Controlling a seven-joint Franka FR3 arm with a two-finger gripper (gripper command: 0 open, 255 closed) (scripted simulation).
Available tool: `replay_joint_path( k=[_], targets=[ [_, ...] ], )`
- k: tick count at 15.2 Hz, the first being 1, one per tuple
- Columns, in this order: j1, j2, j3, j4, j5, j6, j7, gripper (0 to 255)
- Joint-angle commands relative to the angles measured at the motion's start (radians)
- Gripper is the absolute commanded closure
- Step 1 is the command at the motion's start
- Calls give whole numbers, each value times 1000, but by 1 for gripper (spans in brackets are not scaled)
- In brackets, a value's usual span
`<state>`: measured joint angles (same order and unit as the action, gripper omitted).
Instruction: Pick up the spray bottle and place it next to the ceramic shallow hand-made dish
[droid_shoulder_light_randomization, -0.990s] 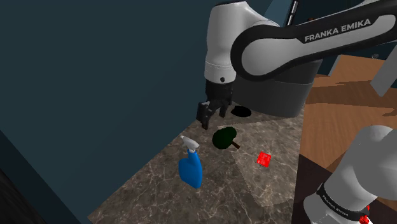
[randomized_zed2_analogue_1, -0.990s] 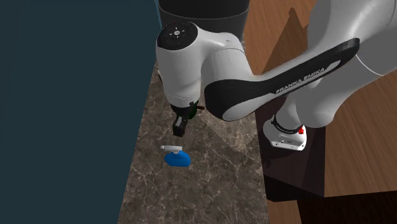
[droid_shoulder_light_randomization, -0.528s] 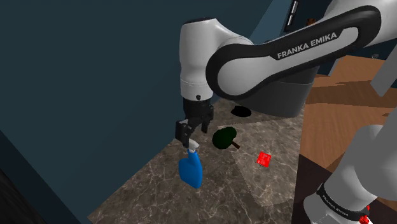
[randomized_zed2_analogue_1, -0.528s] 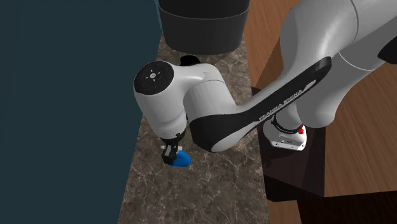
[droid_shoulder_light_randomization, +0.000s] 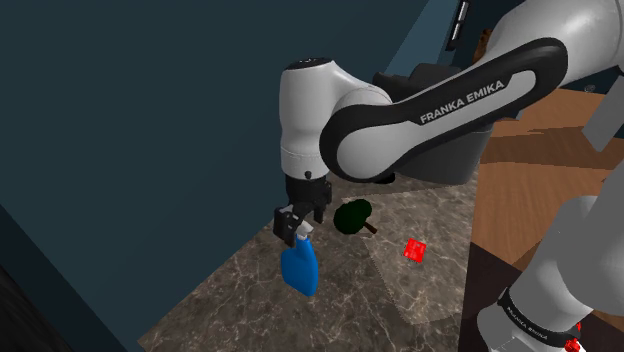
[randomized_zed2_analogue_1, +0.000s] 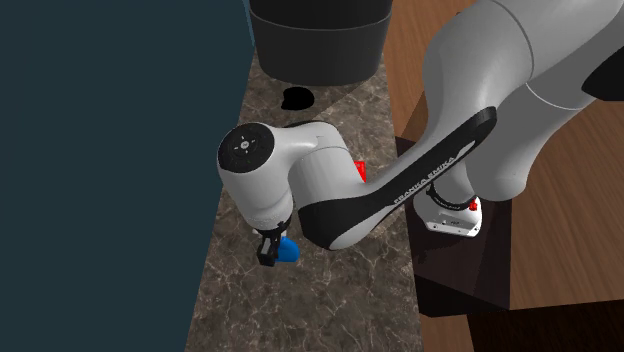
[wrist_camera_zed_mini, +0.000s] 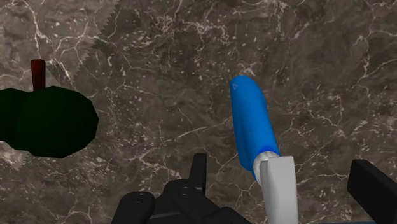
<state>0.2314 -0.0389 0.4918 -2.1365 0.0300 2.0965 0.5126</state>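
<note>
A blue spray bottle (droid_shoulder_light_randomization: 300, 268) with a white head stands on the marble counter (droid_shoulder_light_randomization: 400, 300). My black gripper (droid_shoulder_light_randomization: 293, 228) hangs right over its top, open. In the wrist view the white head (wrist_camera_zed_mini: 278, 188) rises between my two fingers, and the right finger (wrist_camera_zed_mini: 375, 191) stands well clear of it; the blue body (wrist_camera_zed_mini: 252, 127) stretches away below. From the second exterior view the gripper (randomized_zed2_analogue_1: 268, 250) covers most of the bottle (randomized_zed2_analogue_1: 289, 248). A small, flat black dish (randomized_zed2_analogue_1: 296, 98) lies farther along the counter, near the big dark pot (randomized_zed2_analogue_1: 318, 40).
A dark green round object with a brown stem (droid_shoulder_light_randomization: 352, 215) sits just beyond the bottle, a small red item (droid_shoulder_light_randomization: 415, 249) to its right. A dark wall (droid_shoulder_light_randomization: 150, 120) borders the counter's left edge. A wooden floor (randomized_zed2_analogue_1: 560, 200) lies past the stand.
The arm swung toward the shoulder view's left and lowered, bringing the gripper from above the green object down over the bottle's head. The fingers stayed open; the bottle has not moved.
</note>
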Motion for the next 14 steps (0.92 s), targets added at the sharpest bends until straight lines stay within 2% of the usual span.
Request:
replay_joint_path(
  k=[1, 7, 8, 14],
  targets=[
    [0, 1, 0, -4, -1, 5, 0, 0],
    [0, 1, 0, -4, -1, 5, 0, 0],
    [0, 1, 0, -4, -1, 5, 0, 255],
    [0, 1, 0, -4, -1, 5, 0, 255]
  ],
)
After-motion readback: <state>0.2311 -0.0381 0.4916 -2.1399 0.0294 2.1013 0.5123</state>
